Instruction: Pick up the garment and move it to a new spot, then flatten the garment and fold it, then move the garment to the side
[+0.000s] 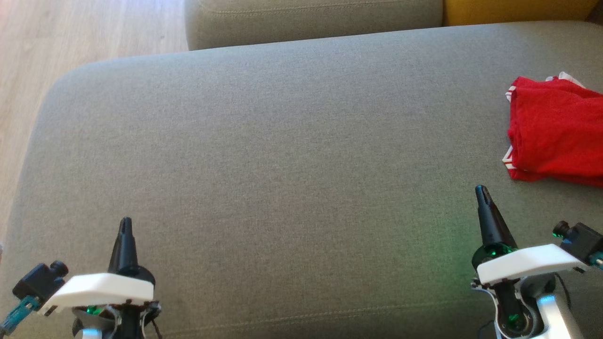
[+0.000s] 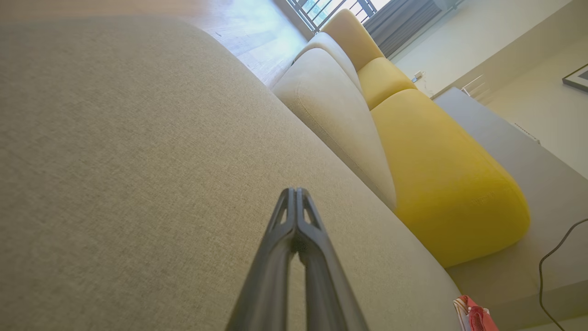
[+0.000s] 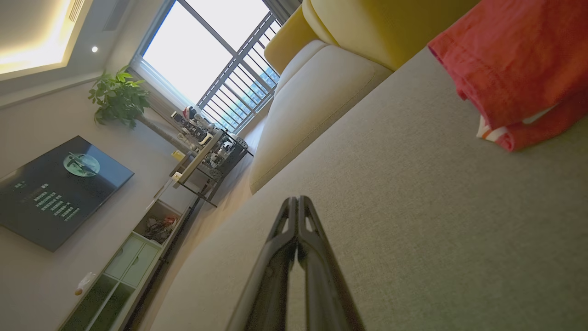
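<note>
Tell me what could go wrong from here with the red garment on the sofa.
1. The red garment runs off the head view's right edge, so a grasp there may be misjudged.
2. The right pincer and left pincer are both shut; reaching in like that would likely shove the cloth rather than grip it.
3. It lies in bunched layers, so a pinch might catch only the top one and drag it unevenly.

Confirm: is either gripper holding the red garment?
No, the red garment lies on the cushion, apart from the right gripper and left gripper.
</note>
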